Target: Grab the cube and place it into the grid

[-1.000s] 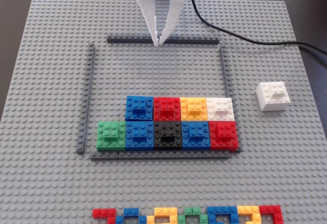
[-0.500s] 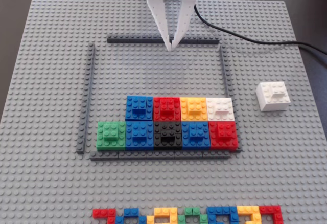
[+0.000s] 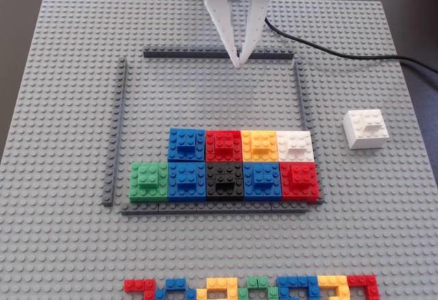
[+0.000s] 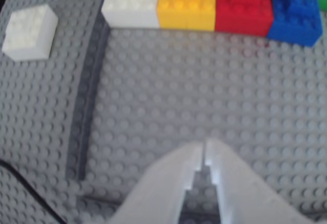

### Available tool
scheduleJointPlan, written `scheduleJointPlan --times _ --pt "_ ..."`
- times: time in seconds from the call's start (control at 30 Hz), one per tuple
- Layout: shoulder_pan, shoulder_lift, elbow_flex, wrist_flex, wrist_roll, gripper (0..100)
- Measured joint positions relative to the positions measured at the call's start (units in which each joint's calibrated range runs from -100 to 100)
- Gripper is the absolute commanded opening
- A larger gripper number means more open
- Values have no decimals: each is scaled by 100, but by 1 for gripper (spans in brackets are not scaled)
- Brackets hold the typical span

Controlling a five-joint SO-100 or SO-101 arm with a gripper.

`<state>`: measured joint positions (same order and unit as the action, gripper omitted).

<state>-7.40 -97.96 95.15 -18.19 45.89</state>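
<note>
The white claw (image 3: 239,61) hangs with its two fingers pressed together at the tips, holding nothing, its point just over the far strip of the grid (image 3: 300,98) in the fixed view. In the wrist view the claw (image 4: 204,150) shows the same closed tips above bare grey studs just inside the frame. The cube (image 3: 365,129) sits on the grey baseplate (image 3: 61,53) outside the grid, well apart from the claw, to the claw's right and nearer the camera in the fixed view; in the wrist view the cube (image 4: 29,31) lies at upper left, beyond the dark side strip. Inside the grid, ahead of the claw, stand two rows of coloured blocks (image 3: 226,163): blue, red, yellow and white in the row closer to the claw, then green, blue, black, blue and red beyond it. A black cable (image 3: 328,51) trails from the arm across the baseplate to the right of the claw. A strip of small mixed-colour bricks (image 3: 253,288) lies at the near edge, farthest from the claw.
</note>
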Motion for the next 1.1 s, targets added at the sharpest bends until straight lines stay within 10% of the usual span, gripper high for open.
scheduleJointPlan --times 1.1 --pt "-1582 5157 -5622 982 -723 0"
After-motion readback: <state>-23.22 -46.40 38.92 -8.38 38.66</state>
